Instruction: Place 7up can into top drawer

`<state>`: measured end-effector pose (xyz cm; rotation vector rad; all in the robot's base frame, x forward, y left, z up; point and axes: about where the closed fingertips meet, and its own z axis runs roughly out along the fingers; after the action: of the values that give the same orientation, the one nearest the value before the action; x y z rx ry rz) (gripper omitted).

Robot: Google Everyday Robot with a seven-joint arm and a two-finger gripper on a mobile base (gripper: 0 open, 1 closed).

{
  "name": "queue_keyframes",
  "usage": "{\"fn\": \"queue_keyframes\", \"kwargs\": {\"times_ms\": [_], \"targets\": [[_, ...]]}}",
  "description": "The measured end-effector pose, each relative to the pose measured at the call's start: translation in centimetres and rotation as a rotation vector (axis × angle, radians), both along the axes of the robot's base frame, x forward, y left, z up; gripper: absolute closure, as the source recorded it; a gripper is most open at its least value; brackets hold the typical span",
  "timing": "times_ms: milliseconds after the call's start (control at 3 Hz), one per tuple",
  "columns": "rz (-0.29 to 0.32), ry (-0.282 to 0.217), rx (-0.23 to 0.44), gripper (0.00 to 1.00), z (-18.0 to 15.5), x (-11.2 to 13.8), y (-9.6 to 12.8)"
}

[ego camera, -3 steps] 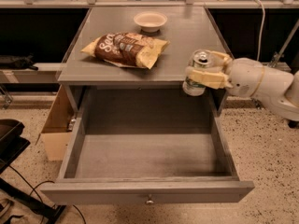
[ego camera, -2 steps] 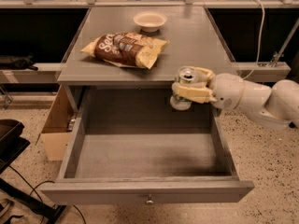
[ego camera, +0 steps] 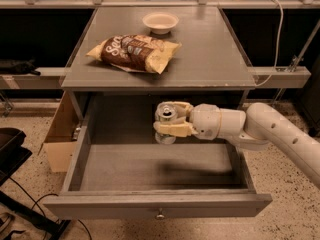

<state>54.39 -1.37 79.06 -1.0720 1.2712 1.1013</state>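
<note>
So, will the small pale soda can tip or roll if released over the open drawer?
Likely stable if released upright: the small pale green soda can is held upright by the shut pincer over the open grey wooden drawer. Tipped, its round body would probably roll. Its smooth metal may slip.

Your gripper (ego camera: 170, 119) has swung left with the 7up can (ego camera: 165, 115) in its grip. A second ago it hung off the right front corner of the surface (ego camera: 215, 49) — now it is over the open top drawer (ego camera: 150, 206), mid-width, toward the back. The arm reaches further across.
</note>
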Motion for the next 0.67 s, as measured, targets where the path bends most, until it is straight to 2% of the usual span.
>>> {"fn": "queue_keyframes", "kwargs": {"times_ms": [333,667], "targets": [[0.012,-0.055,-0.052,1.0,-3.1,-0.7,1.8],[0.027,-0.121,-0.062,1.0,-5.2,-1.1,3.5]]}}
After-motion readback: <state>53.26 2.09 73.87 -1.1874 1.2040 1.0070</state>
